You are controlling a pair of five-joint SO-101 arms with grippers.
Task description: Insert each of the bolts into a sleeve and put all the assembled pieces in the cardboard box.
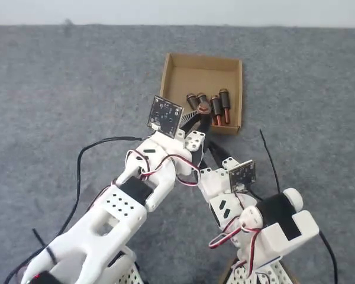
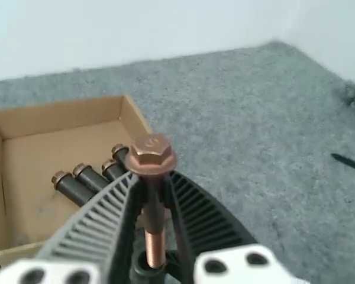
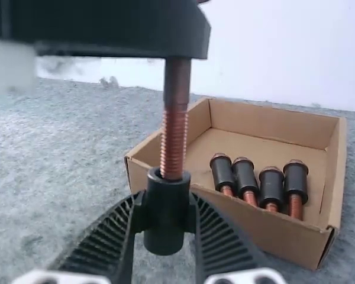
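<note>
While a grey mat [image 1: 59, 89] covered the table and black cables [image 1: 83, 155] trailed across it beside the arms, the two grippers met just in front of the cardboard box [image 1: 204, 59], at its near edge. In the high view, the left arm's wrist and camera board [image 1: 165, 115] hid much of that meeting point. The left gripper [image 2: 151, 180] was clamped narrowly around a copper bolt [image 2: 152, 155], gripping the shaft just under the hex head, with the threaded end pointing down. The right gripper [image 3: 165, 204] was closed around a black sleeve [image 3: 165, 228] and held it upright beneath the bolt. The bolt's threaded tip sat just inside the sleeve's mouth, and most of the thread remained exposed above it. Behind the sleeve stood the open-topped box, near but not touching it. Inside, four assembled pieces [image 3: 259, 183] lay side by side in a row, their dark sleeves sitting on copper bolts. In the left wrist view, the gripper's ribbed fingers [image 2: 100, 228] covered part of that row.
</note>
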